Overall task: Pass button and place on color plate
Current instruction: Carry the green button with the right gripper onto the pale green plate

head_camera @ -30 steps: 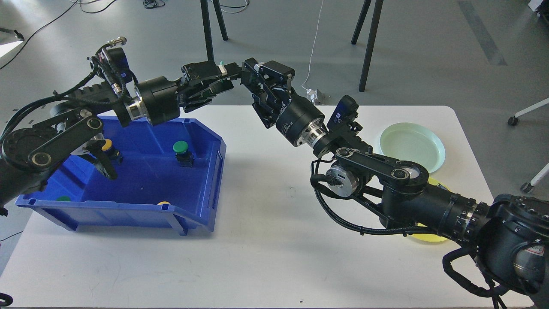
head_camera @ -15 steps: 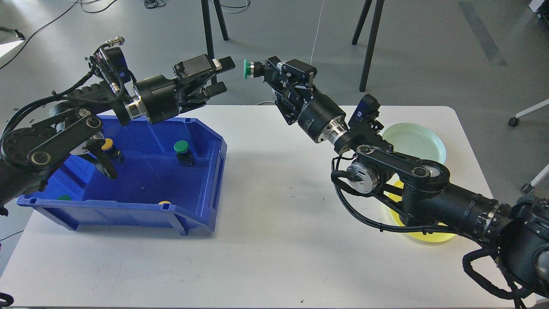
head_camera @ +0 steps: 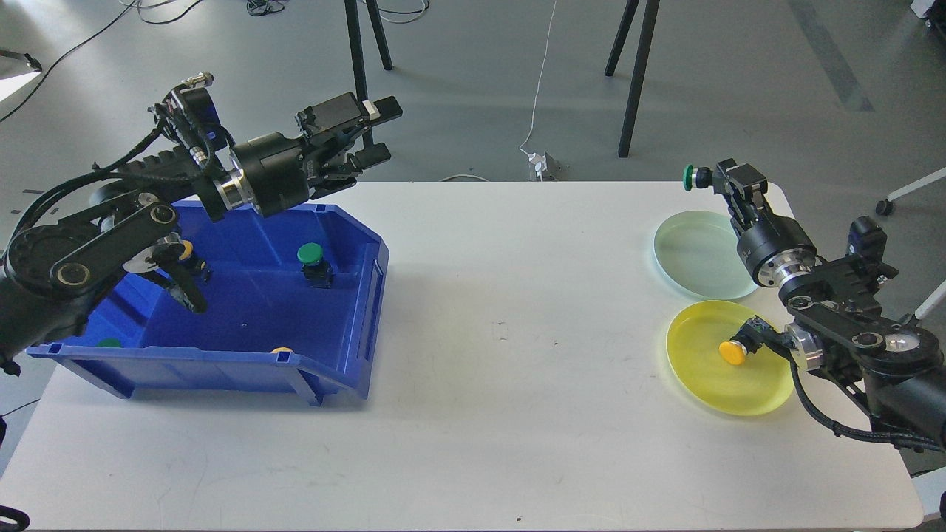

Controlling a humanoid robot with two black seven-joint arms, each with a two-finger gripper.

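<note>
My right gripper (head_camera: 708,178) is shut on a green button (head_camera: 689,177) and holds it in the air above the far edge of the pale green plate (head_camera: 698,255). A yellow button (head_camera: 737,349) lies on the yellow plate (head_camera: 728,373) in front of it. My left gripper (head_camera: 378,129) is open and empty, above the far rim of the blue bin (head_camera: 222,295). In the bin lie a green button (head_camera: 313,261), a yellow button (head_camera: 188,255), and further green (head_camera: 110,342) and yellow (head_camera: 281,349) caps near the front wall.
The white table (head_camera: 480,332) bears the bin at the left and the two plates at the right. Stand legs (head_camera: 628,74) and a white cable (head_camera: 538,111) are on the floor behind the table.
The green button passed from my left gripper to my right. The right arm swung right with it, from the table's middle to above the pale green plate. The left gripper opened and stayed put.
</note>
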